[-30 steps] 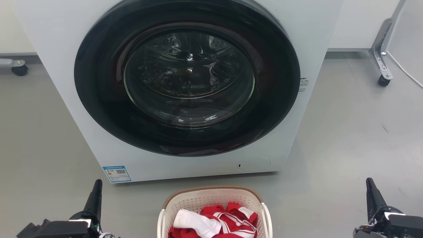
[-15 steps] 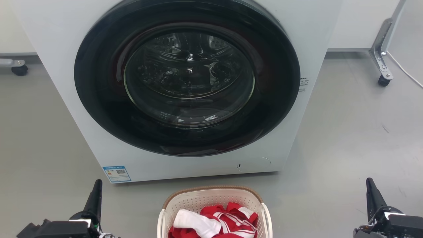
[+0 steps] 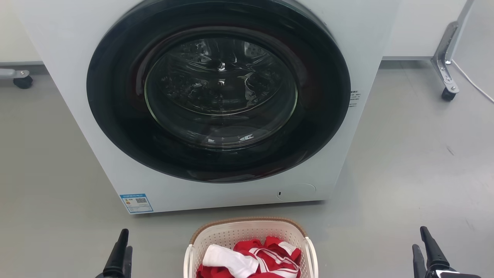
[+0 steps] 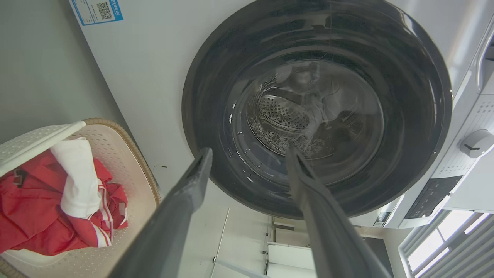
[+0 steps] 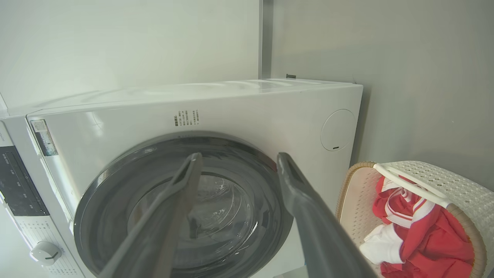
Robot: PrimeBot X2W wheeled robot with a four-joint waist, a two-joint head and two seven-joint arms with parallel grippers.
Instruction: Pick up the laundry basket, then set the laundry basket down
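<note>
The laundry basket (image 3: 247, 230), cream-white and perforated with a brown rim and white side handles, stands on the grey floor at the bottom centre of the head view. Red and white clothes (image 3: 252, 259) lie inside it. My left gripper (image 3: 125, 247) is well left of the basket, open and holding nothing. My right gripper (image 3: 422, 245) is far to its right, also open and holding nothing. In the left wrist view the left gripper (image 4: 249, 152) points at the washer door, with the basket (image 4: 137, 193) off to the side. The right wrist view shows the right gripper (image 5: 239, 156) likewise, with the basket (image 5: 428, 175) at the right.
A white front-loading washing machine (image 3: 220, 193) with a shut dark round door (image 3: 220, 88) stands just behind the basket. A wheeled metal leg (image 3: 444, 65) is at the far right. A caster (image 3: 22, 80) sits at the far left. Bare grey floor lies on both sides of the basket.
Both grippers have dropped lower in the head view and drawn slightly inward, and now show two fingers each. The basket and washer have not moved.
</note>
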